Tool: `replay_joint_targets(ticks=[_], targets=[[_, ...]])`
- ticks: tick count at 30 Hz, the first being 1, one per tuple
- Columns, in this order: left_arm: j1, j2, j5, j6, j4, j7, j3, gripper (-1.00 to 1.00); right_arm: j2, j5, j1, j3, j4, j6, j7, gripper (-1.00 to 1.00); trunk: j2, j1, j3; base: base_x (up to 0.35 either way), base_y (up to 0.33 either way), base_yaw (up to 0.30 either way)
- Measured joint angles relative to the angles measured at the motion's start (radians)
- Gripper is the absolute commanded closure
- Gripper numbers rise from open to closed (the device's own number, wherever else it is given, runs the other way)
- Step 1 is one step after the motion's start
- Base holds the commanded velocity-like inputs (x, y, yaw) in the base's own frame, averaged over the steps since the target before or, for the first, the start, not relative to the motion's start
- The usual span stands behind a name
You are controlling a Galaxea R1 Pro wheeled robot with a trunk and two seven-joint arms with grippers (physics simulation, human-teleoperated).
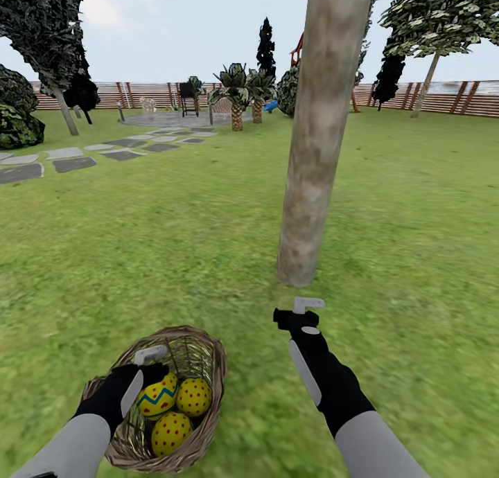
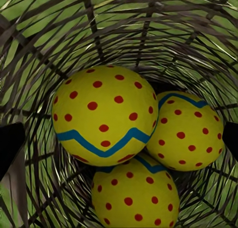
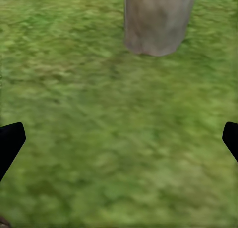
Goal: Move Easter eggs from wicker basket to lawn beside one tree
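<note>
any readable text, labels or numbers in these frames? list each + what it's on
None: no words, numbers, brands or signs are readable in any view.
The eggs carry only red dots and a blue zigzag band, no lettering.
The wicker basket, tree trunk and fence are unmarked.

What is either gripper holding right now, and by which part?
Nothing. The left gripper is open inside the wicker basket above the eggs; the right gripper is open over grass.
</note>
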Motion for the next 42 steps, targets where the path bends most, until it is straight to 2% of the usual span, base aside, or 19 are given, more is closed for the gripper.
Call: replay_joint_targets(ticks=[2, 11, 30, 37, 42], targets=[[0.0, 0.0, 0.0, -0.001, -0.002, 0.002, 0.0, -1.0, 0.0, 0.0, 0.0, 0.002, 0.0, 0.0, 0.0, -1.0, 0.0, 0.0, 0.0, 0.0, 0.0, 0.0], [0.0, 0.0, 0.0, -0.001, -0.004, 0.004, 0.0, -1.0, 0.001, 0.0, 0.0, 0.003, 0.0, 0.0, 0.0, -1.0, -0.063, 0.034, -0.028, 0.0, 0.0, 0.0], [0.0, 0.0, 0.0, -0.008, -0.024, 0.02, 0.001, -1.0, 0.0, 0.0, -0.001, 0.004, 0.001, -0.002, 0.0, -1.0, -0.063, 0.035, -0.028, 0.0, 0.0, 0.0], [0.0, 0.0, 0.0, -0.008, -0.024, 0.02, 0.001, -1.0, 0.0, 0.0, -0.001, 0.003, 0.0, -0.002, 0.0, -1.0, -0.112, 0.061, -0.05, 0.0, 0.0, 0.0], [0.0, 0.0, 0.0, -0.009, -0.025, 0.021, 0.001, -1.0, 0.0, 0.001, 0.0, 0.003, 0.001, -0.002, 0.0, -1.0, -0.112, 0.061, -0.05, 0.0, 0.0, 0.0]])
